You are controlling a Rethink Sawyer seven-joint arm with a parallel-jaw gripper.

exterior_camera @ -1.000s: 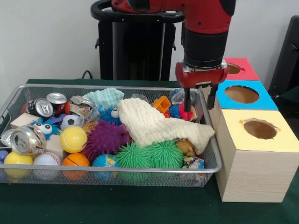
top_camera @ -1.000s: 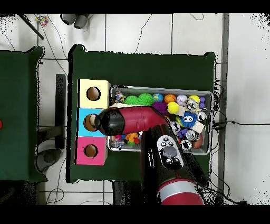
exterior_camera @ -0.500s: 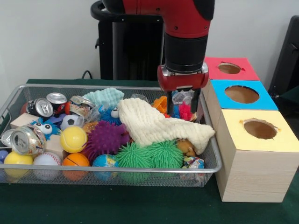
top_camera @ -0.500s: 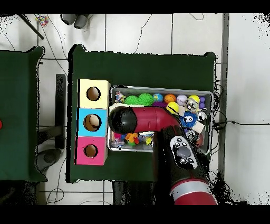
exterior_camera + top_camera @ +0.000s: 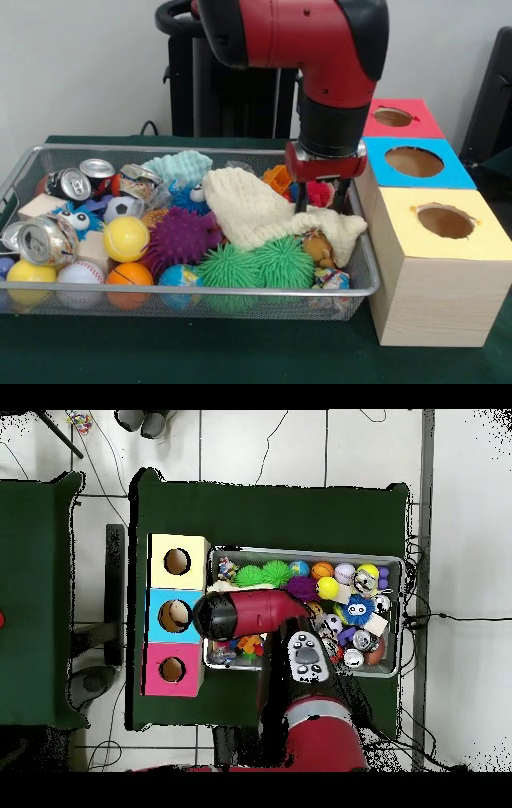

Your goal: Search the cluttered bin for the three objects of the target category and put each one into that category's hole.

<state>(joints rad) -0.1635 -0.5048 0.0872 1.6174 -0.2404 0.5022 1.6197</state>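
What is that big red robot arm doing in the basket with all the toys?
The red robot arm has its gripper down in the wire bin, right at the cream knitted cloth lying over the toys. It's at the end of the bin nearest the three boxes with holes: yellow, blue and pink. Balls, spiky toys and crushed cans fill the rest of the bin. I can't tell if it has grabbed anything.

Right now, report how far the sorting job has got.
Done: nothing that shows; the holes in the pink, blue and yellow boxes look empty from the front view. In hand: the gripper is down in the wire bin at the cream knitted cloth; I cannot tell whether it grips anything. Left: apparently all three target objects.
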